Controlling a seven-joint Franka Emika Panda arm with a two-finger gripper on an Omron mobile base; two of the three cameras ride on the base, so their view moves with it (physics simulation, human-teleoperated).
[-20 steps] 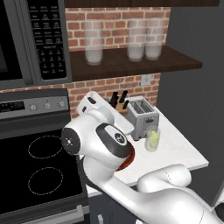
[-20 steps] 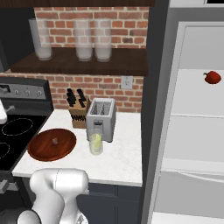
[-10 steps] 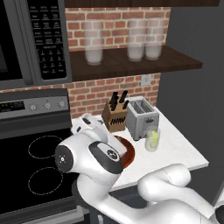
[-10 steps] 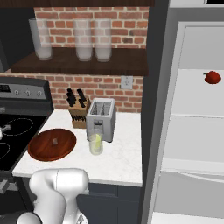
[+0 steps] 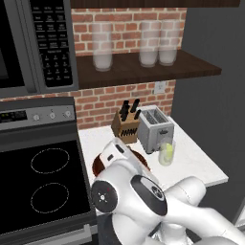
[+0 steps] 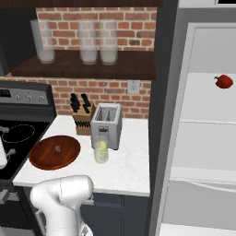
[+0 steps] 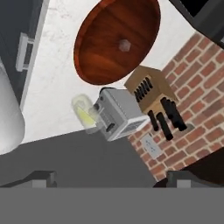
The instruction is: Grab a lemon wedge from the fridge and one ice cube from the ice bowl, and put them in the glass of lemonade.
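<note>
The gripper (image 7: 107, 178) stands released, jaws spread wide with nothing between them; its two dark fingertips (image 7: 40, 178) rise at the bottom of the hand view, above the white counter (image 7: 57, 74). Ahead of it lies the ice bowl (image 7: 116, 39) — a shallow reddish-brown wooden dish with one ice cube (image 7: 124, 44) resting near its centre. Just beside the bowl stand the silver toaster (image 7: 120, 111) and the wooden knife block (image 7: 151, 85), both against the brick wall (image 7: 192, 87). The glass of lemonade (image 7: 85, 112) stands in front of the toaster, very close to it, holding pale yellowish liquid. To the right of the counter the fridge (image 6: 203, 138) stands open — a small red fruit (image 6: 224, 81) sits on an upper white shelf.
</note>
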